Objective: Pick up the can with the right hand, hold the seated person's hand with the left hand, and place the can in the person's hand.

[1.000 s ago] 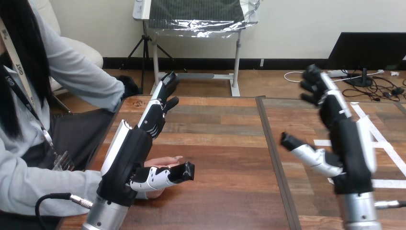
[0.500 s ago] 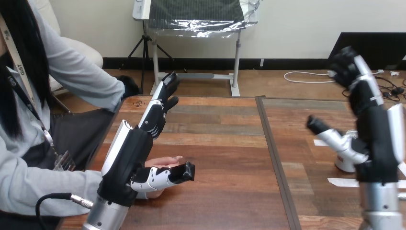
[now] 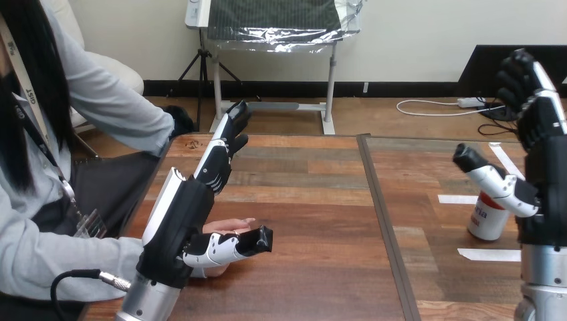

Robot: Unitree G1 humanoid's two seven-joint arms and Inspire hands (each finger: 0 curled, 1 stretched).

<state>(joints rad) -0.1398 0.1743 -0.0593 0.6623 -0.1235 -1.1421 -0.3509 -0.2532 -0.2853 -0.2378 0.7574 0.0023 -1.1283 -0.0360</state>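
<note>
**Wooden table, can not yet in my grasp, a person's palm waiting at lower left**

Wood-plank table (image 3: 321,200) spans the middle and lower frame, with a dark seam running down just right of centre.

At lower right, the red-and-white can (image 3: 487,224) stands upright on the table between 2 strips of white tape (image 3: 458,198). My right hand (image 3: 545,174) rises along the right edge of the frame, just beside the can. It is open and empty: its fingers (image 3: 525,73) point upward, loosely bent, and the thumb juts left across the can's top. I cannot tell whether the thumb touches the can.

At lower left, my left hand (image 3: 184,221) is also open, its straight fingers (image 3: 224,144) reaching toward the upper middle. The person's hand (image 3: 231,225) lies palm up on the table beside my palm, and my thumb stretches across it. I see no curl around it, so I judge it is not yet held.

Risks as I judge them:
- My right thumb sits so close to the can's top that closing carelessly could tip it or push it away.
- A grip taken too high could let the can slip during the carry across the table.
- The person's hand is unsecured; if it shifts, I would release the can onto the table instead of their palm.
</note>
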